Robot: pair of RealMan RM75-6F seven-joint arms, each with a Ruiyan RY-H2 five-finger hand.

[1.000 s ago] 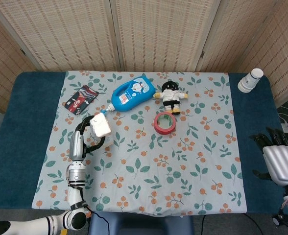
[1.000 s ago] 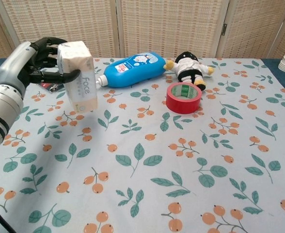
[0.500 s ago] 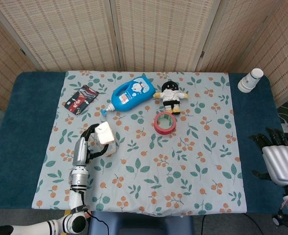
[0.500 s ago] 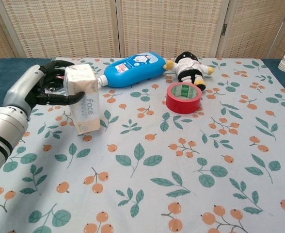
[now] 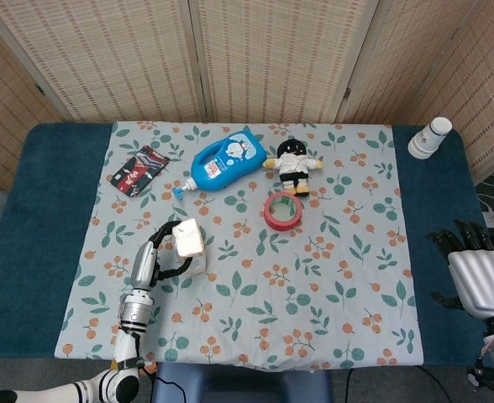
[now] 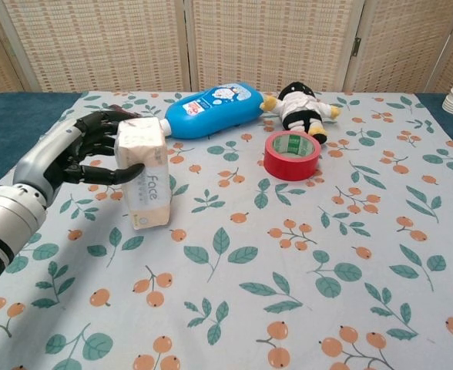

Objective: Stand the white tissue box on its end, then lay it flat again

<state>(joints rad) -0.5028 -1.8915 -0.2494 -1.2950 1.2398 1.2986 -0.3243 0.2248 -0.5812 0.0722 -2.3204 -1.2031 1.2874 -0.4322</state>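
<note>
The left hand [image 6: 95,150] clamps the white soft-pack tissue box [image 6: 143,172] by its upper part, dark fingers [image 6: 117,174] wrapped across the front face. The box stands on end, leaning slightly, its lower end at or just above the floral tablecloth [image 6: 303,254]; contact cannot be confirmed. It sits on the left half of the cloth, well apart from the other items. In the head view the same box [image 5: 188,238] shows in front of the blue plastic bottle [image 5: 224,161].

The right hand [image 5: 480,277] rests over the dark blue table edge [image 5: 432,252] at far right, holding nothing, fingers apart.

A red tape roll [image 6: 292,155] lies flat near the cloth's centre, just in front of a small black-and-white plush doll [image 6: 300,104]. A dark printed packet [image 5: 139,168] lies at the far left corner, and a white paper cup stack [image 5: 429,137] stands at the far right.
</note>
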